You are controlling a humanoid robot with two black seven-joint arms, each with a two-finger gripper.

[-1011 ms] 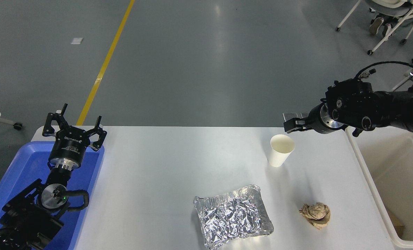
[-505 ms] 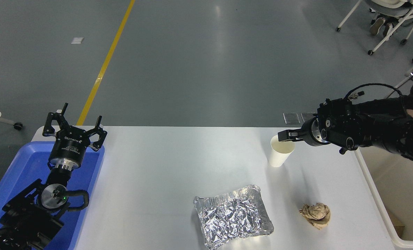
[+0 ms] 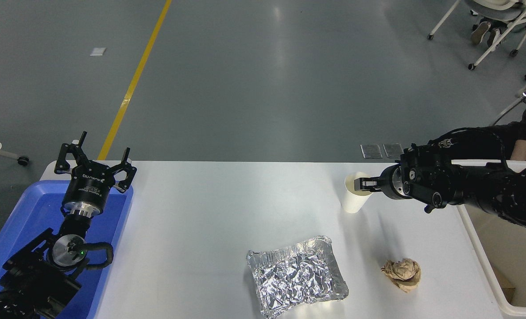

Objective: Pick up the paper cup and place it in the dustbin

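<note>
Right gripper (image 3: pixel 359 183) lowered to the paper cup (image 3: pixel 354 199) rim, grip state unclear, left gripper (image 3: pixel 95 164) spread open

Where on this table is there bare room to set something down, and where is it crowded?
The widest bare patch lies between the blue tray and the foil tray, running to the far edge. It is crowded at the right, where the right hand meets the paper cup, with the paper ball and dustbin nearby.
</note>
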